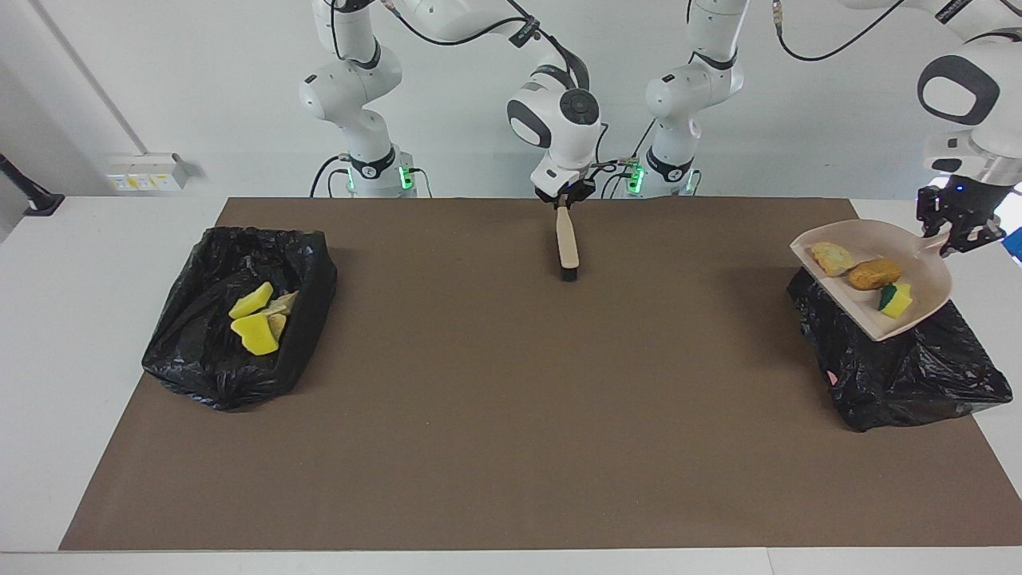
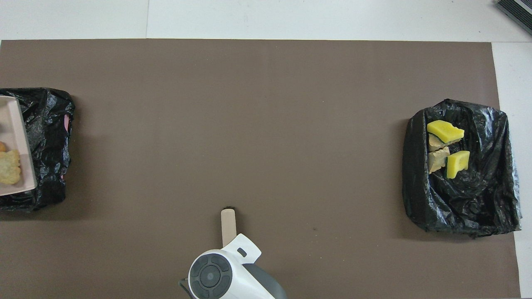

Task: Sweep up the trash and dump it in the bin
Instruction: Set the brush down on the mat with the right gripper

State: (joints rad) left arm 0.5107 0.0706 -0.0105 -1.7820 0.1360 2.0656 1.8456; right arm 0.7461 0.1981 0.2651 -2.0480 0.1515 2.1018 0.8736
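My left gripper (image 1: pixel 958 226) is shut on the handle of the beige dustpan (image 1: pixel 918 275), which hangs tilted over the black bin (image 1: pixel 910 367) at the left arm's end. In the pan lie three pieces of trash: a pale lump (image 1: pixel 831 257), a tan-orange lump (image 1: pixel 874 274) and a yellow-green sponge chunk (image 1: pixel 898 299). The overhead view shows only the pan's edge (image 2: pixel 16 124) and parts of two lumps over that bin (image 2: pixel 48 141). My right gripper (image 1: pixel 565 196) is at the top of the beige brush (image 1: pixel 568 239), whose black bristles point away from the robots; the brush (image 2: pixel 228 222) also shows from overhead.
A second black bin (image 1: pixel 239 319) stands at the right arm's end and holds yellow chunks (image 1: pixel 254 319) and tan lumps. Overhead, that bin (image 2: pixel 469 199) shows its yellow chunks (image 2: pixel 445 131). A brown mat (image 1: pixel 511 415) covers the table between the bins.
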